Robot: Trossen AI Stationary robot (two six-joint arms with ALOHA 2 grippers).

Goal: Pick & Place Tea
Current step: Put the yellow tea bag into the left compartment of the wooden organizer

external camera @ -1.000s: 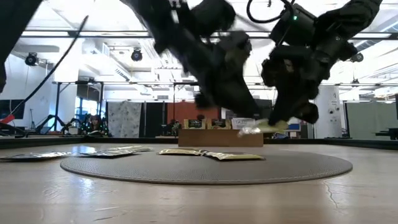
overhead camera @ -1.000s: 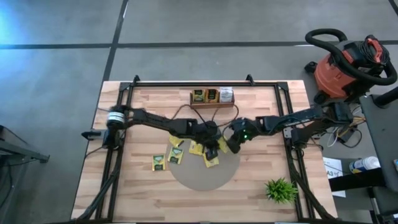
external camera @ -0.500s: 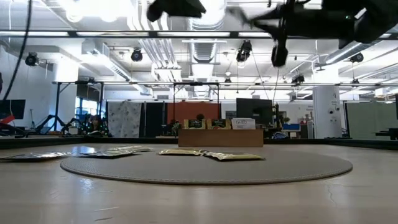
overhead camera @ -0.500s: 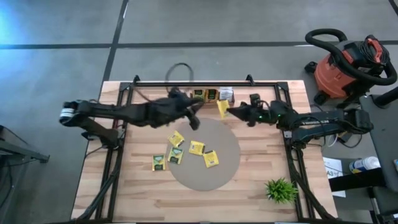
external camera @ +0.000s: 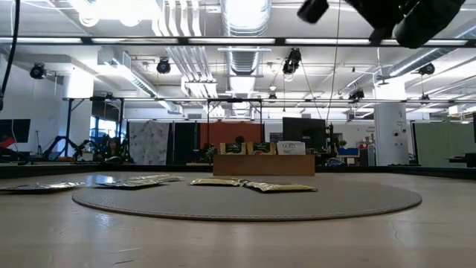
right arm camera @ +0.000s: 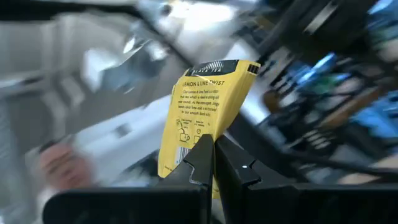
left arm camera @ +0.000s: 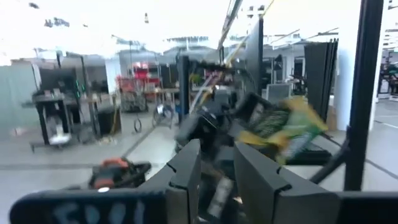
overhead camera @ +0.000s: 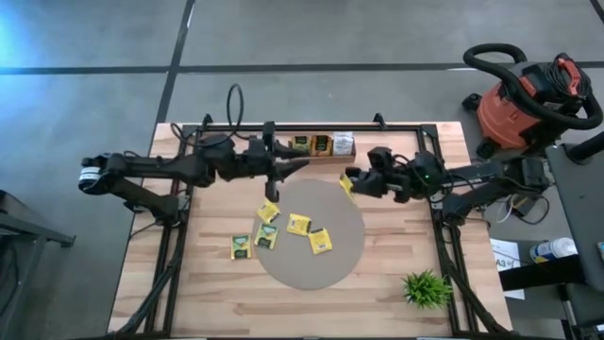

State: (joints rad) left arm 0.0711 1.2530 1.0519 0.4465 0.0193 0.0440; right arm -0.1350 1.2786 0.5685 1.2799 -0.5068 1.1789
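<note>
My right gripper (overhead camera: 350, 181) is shut on one yellow tea packet (right arm camera: 205, 106), raised over the far right rim of the round grey mat (overhead camera: 344, 255). My left gripper (overhead camera: 291, 167) hovers high over the mat's far left rim, narrowly open and holding nothing; its wrist view shows the held packet (left arm camera: 283, 124) ahead. Several yellow packets lie flat on the mat and the wood: (overhead camera: 268, 211), (overhead camera: 298, 224), (overhead camera: 320, 240), (overhead camera: 266, 236), (overhead camera: 242, 247). More packets stand in the wooden tray (overhead camera: 321, 144). My right gripper pinches the yellow packet between its two fingers at the packet's lower edge (right arm camera: 204, 142). The packet stands up past the fingertips (right arm camera: 200, 163), printed face toward the camera, lifted clear of the table.
The wooden tray (external camera: 264, 165) sits at the table's far edge, between the two grippers. A small green plant (overhead camera: 425, 287) stands at the near right corner. Black frame rails (overhead camera: 179, 236) run along the left, right and far edges. A red shop vacuum (overhead camera: 524, 104) stands off the table.
Both grippers have risen from the mat. The right one took a yellow packet off the mat's right part, carried it up toward the far edge by the tray, then came back a little toward the near side. The left one went up and toward the far left.
</note>
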